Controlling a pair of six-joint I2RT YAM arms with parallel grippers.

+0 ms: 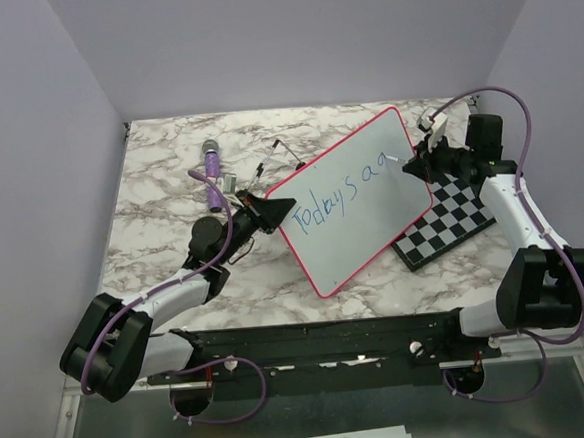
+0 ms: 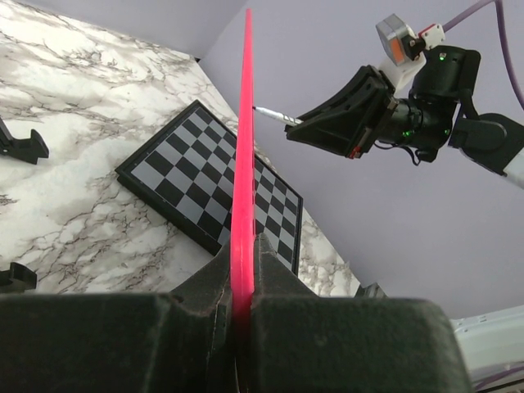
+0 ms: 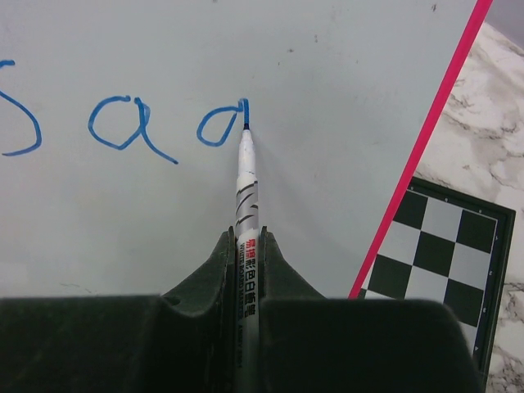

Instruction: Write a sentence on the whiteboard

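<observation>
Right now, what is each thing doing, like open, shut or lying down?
whiteboard, gripped by its pink edge in the left pincer.
sentence, unfinished: blue "Todays a" and a started letter.
marker, uncapped, tip touching the whiteboard.
left pincer, shut on the whiteboard's edge.
right pincer, shut on the marker.
chessboard, lying flat on the table.
purple microphone, lying loose on the table.

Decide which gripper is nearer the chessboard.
Right. The right gripper, holding a marker, sits beside the chessboard, by its far edge. The left gripper clamps the whiteboard at its opposite edge, the board lying between.
</observation>
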